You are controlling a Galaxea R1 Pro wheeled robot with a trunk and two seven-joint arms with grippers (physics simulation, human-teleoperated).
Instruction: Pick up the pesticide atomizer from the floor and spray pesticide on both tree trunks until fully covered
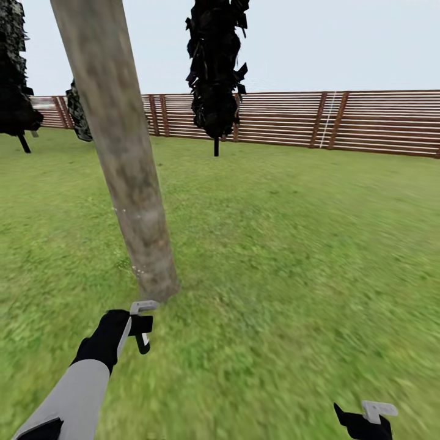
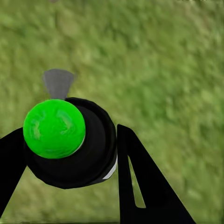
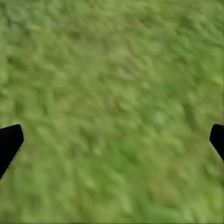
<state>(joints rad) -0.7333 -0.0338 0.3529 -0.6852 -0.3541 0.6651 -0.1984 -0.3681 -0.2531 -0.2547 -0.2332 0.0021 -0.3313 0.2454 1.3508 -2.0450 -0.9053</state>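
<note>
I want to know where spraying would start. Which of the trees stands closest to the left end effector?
The thick leaning grey-beige tree trunk, directly ahead of the left end effector. The dark slim trees stand far back by the fence.

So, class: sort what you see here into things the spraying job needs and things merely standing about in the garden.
Needed for the job:
- pesticide atomizer, held in the left pincer
- leaning tree trunk

Standing about:
- slim dark cypress-like tree
- slatted wooden fence
- right pincer, open over grass
</note>
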